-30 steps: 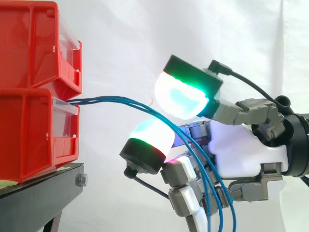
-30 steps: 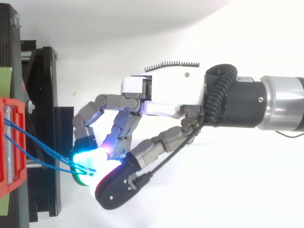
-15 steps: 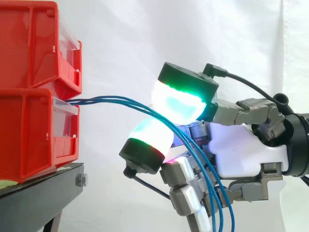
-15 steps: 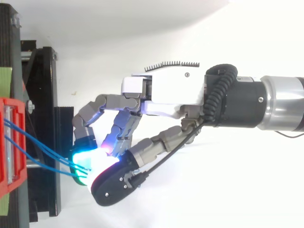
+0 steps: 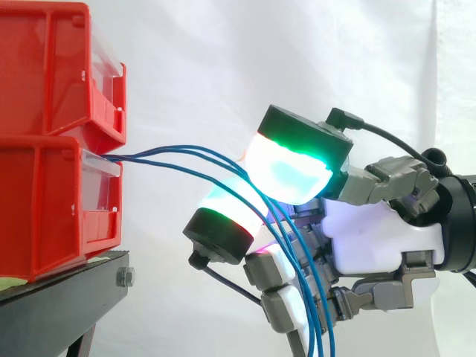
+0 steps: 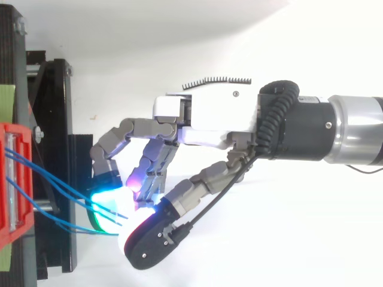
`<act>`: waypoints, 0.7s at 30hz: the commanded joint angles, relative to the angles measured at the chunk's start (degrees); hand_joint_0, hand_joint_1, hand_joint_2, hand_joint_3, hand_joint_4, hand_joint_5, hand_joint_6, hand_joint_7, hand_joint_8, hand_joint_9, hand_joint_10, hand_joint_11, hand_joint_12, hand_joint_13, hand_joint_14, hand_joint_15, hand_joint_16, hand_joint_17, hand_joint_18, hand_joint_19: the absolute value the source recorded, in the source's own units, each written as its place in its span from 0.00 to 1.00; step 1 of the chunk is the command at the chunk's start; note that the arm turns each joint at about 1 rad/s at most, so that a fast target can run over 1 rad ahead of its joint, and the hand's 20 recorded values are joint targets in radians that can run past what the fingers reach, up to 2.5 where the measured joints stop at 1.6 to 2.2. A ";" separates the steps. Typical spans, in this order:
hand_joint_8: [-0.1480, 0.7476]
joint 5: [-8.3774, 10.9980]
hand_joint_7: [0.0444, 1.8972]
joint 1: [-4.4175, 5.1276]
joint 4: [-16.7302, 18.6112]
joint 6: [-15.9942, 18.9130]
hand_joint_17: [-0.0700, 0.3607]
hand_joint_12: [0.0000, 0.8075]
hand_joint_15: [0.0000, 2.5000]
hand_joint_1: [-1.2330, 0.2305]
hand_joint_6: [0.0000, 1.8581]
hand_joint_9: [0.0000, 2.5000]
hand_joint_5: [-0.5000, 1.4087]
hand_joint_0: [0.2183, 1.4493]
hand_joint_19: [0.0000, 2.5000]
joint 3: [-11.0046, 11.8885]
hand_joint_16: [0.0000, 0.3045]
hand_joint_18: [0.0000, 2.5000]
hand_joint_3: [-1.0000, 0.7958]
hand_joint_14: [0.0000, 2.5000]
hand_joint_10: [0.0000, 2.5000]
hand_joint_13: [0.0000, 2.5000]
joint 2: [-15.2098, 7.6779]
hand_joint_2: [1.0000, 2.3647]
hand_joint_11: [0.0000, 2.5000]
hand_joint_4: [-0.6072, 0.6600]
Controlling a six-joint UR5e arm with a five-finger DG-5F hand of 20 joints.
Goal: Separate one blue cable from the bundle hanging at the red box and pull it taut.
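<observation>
A few thin blue cables come out of the front of the lower red bin. They arc right and drop down through my hand. My fingers are curled round them. The cables run between an upper green-and-cyan glowing pad and a lower glowing pad. Near the bin they fan into two upper strands and one lower strand. From above, the cables slant from the bin's edge to the glowing pads of my hand. Where they meet the pads is hidden.
A second red bin sits on top of the lower one. Both rest on a black stand at the left, also seen from above. A white curtain hangs behind. My arm enters from the right.
The upper pad has shifted right, and from above the thumb has swung slightly away from the other fingers. The cables have fanned apart near the bin and hang further left below.
</observation>
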 commanded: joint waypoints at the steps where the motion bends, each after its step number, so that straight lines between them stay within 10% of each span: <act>1: 0.51 0.05 0.67 0.00 0.02 0.06 0.37 0.43 0.23 0.19 0.49 0.43 0.18 0.43 0.20 0.00 0.13 0.40 0.28 0.01 0.01 0.44 -0.01 0.00 0.34 0.45; 8: 0.54 -0.04 0.52 0.00 -0.42 0.06 0.39 0.45 0.23 0.31 0.46 0.45 0.22 0.22 0.20 0.00 0.14 0.42 0.28 0.01 0.01 0.45 -0.01 0.00 0.28 0.56; 14: 0.53 0.05 0.53 0.00 -0.42 0.06 0.37 0.44 0.23 0.42 0.45 0.46 0.22 0.26 0.22 0.00 0.13 0.41 0.28 0.01 0.01 0.46 -0.01 0.00 0.27 0.53; 21: 0.53 0.05 0.62 0.00 -0.42 0.06 0.37 0.44 0.24 0.30 0.47 0.45 0.20 0.32 0.23 0.00 0.13 0.41 0.33 0.01 0.01 0.46 -0.01 0.01 0.29 0.50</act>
